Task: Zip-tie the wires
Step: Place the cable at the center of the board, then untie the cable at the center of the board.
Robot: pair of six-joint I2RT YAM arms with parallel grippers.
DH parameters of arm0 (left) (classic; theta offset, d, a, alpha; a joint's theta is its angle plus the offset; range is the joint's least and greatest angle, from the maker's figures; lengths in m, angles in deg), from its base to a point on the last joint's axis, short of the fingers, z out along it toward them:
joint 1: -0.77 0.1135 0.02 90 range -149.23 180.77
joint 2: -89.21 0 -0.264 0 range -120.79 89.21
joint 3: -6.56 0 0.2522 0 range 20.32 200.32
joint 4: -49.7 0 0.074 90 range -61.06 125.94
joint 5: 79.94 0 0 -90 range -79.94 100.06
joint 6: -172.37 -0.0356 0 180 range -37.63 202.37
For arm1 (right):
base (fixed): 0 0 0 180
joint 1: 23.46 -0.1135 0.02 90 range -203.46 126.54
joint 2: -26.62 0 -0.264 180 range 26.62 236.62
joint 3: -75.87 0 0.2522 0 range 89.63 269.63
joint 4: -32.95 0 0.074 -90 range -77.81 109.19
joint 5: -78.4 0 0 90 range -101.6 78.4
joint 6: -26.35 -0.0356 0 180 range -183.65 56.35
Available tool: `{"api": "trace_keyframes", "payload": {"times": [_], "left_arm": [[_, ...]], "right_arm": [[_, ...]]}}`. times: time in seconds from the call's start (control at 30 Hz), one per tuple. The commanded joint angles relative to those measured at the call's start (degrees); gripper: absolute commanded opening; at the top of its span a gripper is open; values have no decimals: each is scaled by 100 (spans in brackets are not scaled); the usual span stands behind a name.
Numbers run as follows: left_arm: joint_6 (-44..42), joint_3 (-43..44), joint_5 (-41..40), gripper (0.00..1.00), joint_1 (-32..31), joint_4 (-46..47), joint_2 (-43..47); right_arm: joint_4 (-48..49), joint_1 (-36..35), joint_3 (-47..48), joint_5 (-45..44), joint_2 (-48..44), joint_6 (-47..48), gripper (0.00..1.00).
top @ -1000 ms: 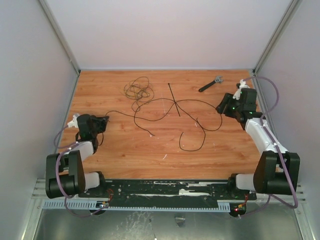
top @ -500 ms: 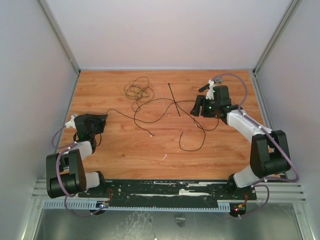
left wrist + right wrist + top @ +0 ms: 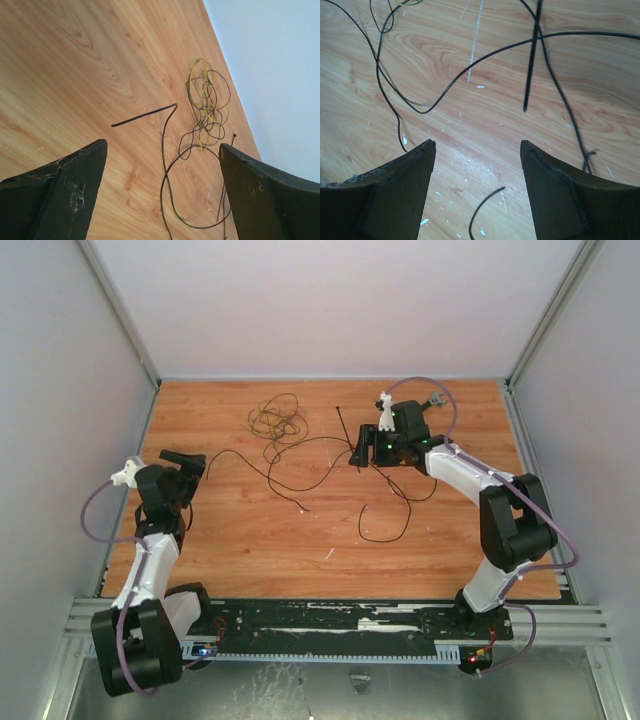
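The wires (image 3: pixel 330 455) lie on the wooden table (image 3: pixel 250 540) as a tangled bundle (image 3: pixel 277 420) at the back, with long loose loops running to the right. The zip tie (image 3: pixel 347 437), a short straight black strip, lies across one loop. My left gripper (image 3: pixel 185 460) hangs open at the left and holds nothing. One wire end (image 3: pixel 145 116) lies ahead of its open jaws (image 3: pixel 162 145). My right gripper (image 3: pixel 360 453) is open well above the table at the zip tie's near end (image 3: pixel 532 55). A loose wire end (image 3: pixel 487 200) lies on the table below its fingers (image 3: pixel 476 143).
A dark-handled tool (image 3: pixel 436 397) lies at the back right, mostly hidden behind the right arm's cable. Grey walls (image 3: pixel 60 390) close in the table on the left, right and back. A metal rail (image 3: pixel 330 625) runs along the near edge.
My left gripper has opened, let go of the wire end and lifted. My right arm has swung from the right edge leftward to the zip tie, its jaws a little wider.
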Motion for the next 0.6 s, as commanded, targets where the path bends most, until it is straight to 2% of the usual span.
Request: {"api": "trace_keyframes", "payload": {"times": [0.0, 0.17, 0.33, 0.43, 0.57], "left_arm": [[-445, 179, -124, 98, 23, -622, 531], [-1188, 588, 716, 98, -208, -856, 957], [-1188, 465, 1158, 98, -1306, -1260, 951], [-844, 224, 1108, 97, -2160, -1052, 751], [-783, 204, 270, 97, -3352, -1039, 196]], "right_arm": [[54, -169, 357, 107, 310, -105, 70], [66, -326, 645, 222, 685, -185, 70], [157, -459, 806, 258, 1042, -360, 75], [195, -463, 783, 156, 1086, -429, 75], [95, -464, 708, -158, 871, -310, 76]]}}
